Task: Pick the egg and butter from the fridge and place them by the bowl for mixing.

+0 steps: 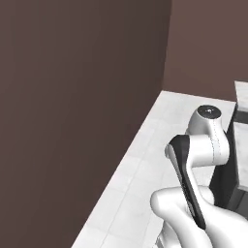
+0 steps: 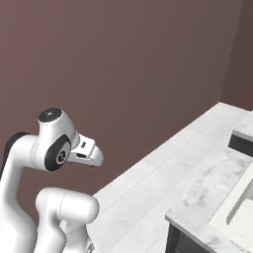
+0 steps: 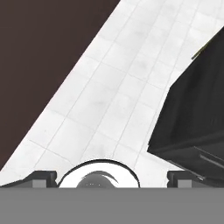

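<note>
The gripper [image 3: 112, 177] is seen in the hand view with its two dark fingertips [image 3: 41, 177] set wide apart at the lower edge, and nothing is held between them. It is aimed down at a white tiled floor [image 3: 109, 100], beside a dark brown wall [image 3: 39, 57] and the corner of a dark cabinet [image 3: 192, 122]. In the right base view a marble-topped counter [image 2: 207, 192] is shown at the lower right. The white arm [image 1: 203, 145] is folded close to the base. Egg, butter, fridge and bowl cannot be located, so no long axis can be told.
</note>
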{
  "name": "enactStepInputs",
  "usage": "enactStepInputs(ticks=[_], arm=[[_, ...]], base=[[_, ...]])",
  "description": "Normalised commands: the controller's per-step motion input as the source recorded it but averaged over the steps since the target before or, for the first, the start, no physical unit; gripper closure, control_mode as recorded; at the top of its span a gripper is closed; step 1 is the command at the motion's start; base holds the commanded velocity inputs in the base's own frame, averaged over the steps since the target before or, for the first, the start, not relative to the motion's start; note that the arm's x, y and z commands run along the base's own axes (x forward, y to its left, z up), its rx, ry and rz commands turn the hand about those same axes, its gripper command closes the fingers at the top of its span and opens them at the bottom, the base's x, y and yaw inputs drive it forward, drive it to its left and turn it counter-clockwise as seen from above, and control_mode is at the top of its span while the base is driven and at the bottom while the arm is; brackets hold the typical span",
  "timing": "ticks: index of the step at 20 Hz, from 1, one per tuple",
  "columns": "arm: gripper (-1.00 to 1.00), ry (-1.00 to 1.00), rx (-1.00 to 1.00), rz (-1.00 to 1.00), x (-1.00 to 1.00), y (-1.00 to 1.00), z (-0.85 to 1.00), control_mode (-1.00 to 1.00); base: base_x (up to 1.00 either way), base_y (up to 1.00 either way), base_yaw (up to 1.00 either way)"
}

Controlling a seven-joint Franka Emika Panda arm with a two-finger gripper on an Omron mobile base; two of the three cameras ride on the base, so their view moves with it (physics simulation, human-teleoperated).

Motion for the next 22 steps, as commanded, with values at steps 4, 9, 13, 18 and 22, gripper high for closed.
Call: enactStepInputs(ticks=[4,9,13,18,22], arm=[[-1.00,0.00,0.00,0.00,0.00,0.00,0.00,1.00],[-1.00,0.00,0.00,0.00,0.00,0.00,0.00,1.00],[-1.00,0.00,0.00,0.00,0.00,0.00,0.00,1.00],[-1.00,0.00,0.00,0.00,0.00,0.00,0.00,1.00],[-1.00,0.00,0.00,0.00,0.00,0.00,0.00,1.00]], base=[[0.64,0.24,-0.38],[0.69,0.18,-0.29],[0.76,0.03,-0.16],[0.73,0.00,-0.17],[0.74,-0.03,-0.10]])
